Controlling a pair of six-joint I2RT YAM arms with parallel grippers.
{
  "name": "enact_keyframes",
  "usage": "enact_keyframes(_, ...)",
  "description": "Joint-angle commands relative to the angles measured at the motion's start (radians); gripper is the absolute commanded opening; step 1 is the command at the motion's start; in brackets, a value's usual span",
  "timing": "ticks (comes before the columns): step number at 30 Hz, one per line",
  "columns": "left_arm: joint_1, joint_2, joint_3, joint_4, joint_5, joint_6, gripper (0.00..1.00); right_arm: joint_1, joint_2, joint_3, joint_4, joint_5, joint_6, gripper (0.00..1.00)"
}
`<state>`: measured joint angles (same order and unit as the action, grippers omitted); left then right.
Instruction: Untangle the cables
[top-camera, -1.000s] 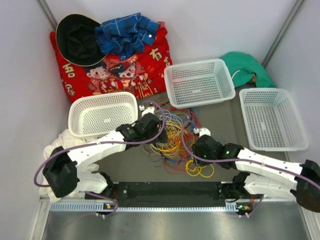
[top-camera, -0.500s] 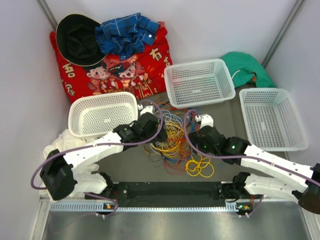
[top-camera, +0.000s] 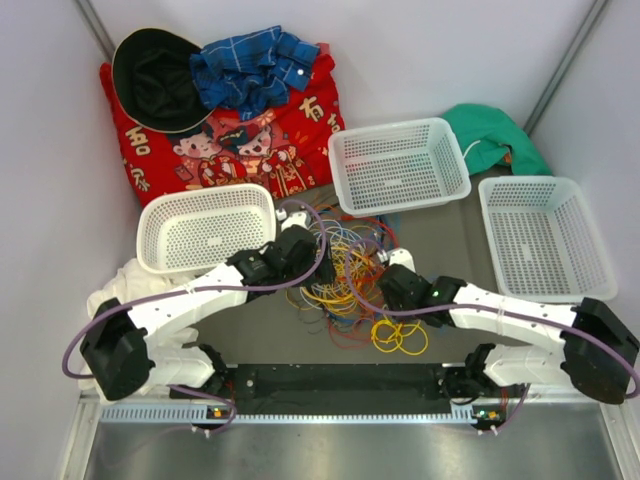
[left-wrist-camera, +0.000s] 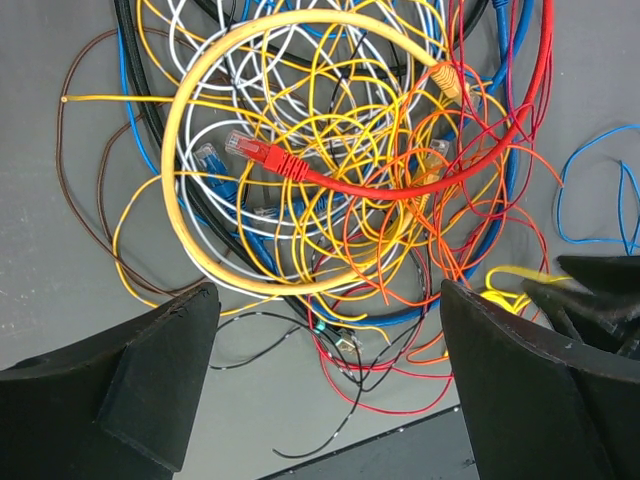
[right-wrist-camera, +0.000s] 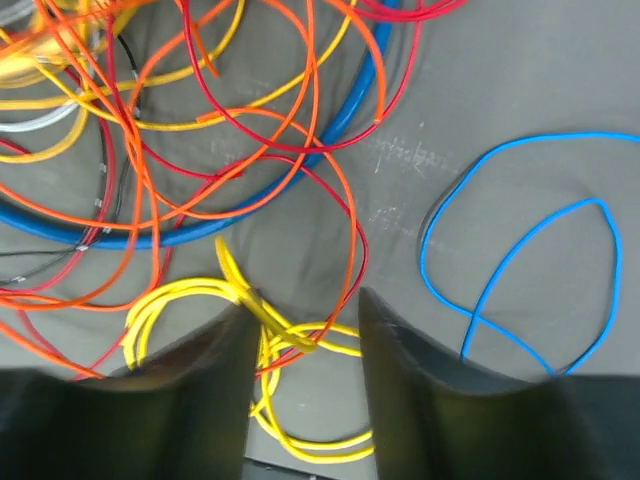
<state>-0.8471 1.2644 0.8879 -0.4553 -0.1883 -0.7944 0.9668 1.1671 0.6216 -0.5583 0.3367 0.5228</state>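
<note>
Yellow coil: a small bundle of thin yellow wire (right-wrist-camera: 185, 290) lies on the desk (top-camera: 460, 240) at the near edge of the heap, closest to the arm bases. A red wire crosses it.
Right pincer: the right pincer (right-wrist-camera: 305, 305) is set low over the yellow coil, its fingers partly apart and nothing clamped. One yellow strand passes slantwise through the gap, close against one finger.
Governing relation: the yellow coil sits directly beneath this pincer and runs on toward the near side. The right arm is plainly the nearer one. Judged: closing here would catch the strand, and a draw away from the heap would have to clear the crossing red wire.
Cables: the main tangle of cables (top-camera: 340, 265) lies mid-desk between the two arms. A thick yellow ring (left-wrist-camera: 170, 170) and a red lead (left-wrist-camera: 270, 155) with a plug lie uppermost.
Left pincer: the left pincer (left-wrist-camera: 325, 295) hangs above the tangle, fingers spread wide, holding nothing.
Baskets: the left basket (top-camera: 205, 190), middle basket (top-camera: 395, 130) and right basket (top-camera: 530, 180), all white, stand beyond the tangle.
Far end: a red printed cloth (top-camera: 240, 140), a black hat (top-camera: 155, 75), a blue checked cloth (top-camera: 250, 65) and a green cloth (top-camera: 490, 135).
</note>
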Motion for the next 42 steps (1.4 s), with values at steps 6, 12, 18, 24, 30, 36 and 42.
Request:
enact_keyframes(6,-0.001,-0.025,0.008,0.017,-0.014,0.007,0.95,0.009,-0.133,0.128,-0.008,0.073,-0.012,0.0)
enact_keyframes(12,-0.001,-0.098,-0.004,0.075,-0.03,0.026,0.95,0.01,-0.245,0.557,-0.182,0.125,-0.171,0.0)
enact_keyframes(18,-0.001,-0.187,-0.046,0.222,-0.017,0.052,0.96,0.009,-0.19,0.984,-0.32,0.147,-0.257,0.0)
enact_keyframes(24,-0.001,-0.264,-0.076,0.286,-0.025,0.078,0.96,0.01,-0.204,1.052,-0.321,0.148,-0.261,0.0)
enact_keyframes(30,-0.001,-0.339,-0.135,0.357,-0.039,0.073,0.96,0.01,-0.231,0.914,-0.293,0.16,-0.213,0.0)
enact_keyframes(36,-0.001,-0.356,-0.145,0.316,-0.065,0.049,0.96,-0.063,-0.207,0.849,-0.22,0.255,-0.224,0.0)
enact_keyframes(42,-0.001,-0.344,-0.168,0.303,-0.056,0.017,0.96,-0.471,-0.037,0.911,-0.122,-0.102,-0.078,0.0)
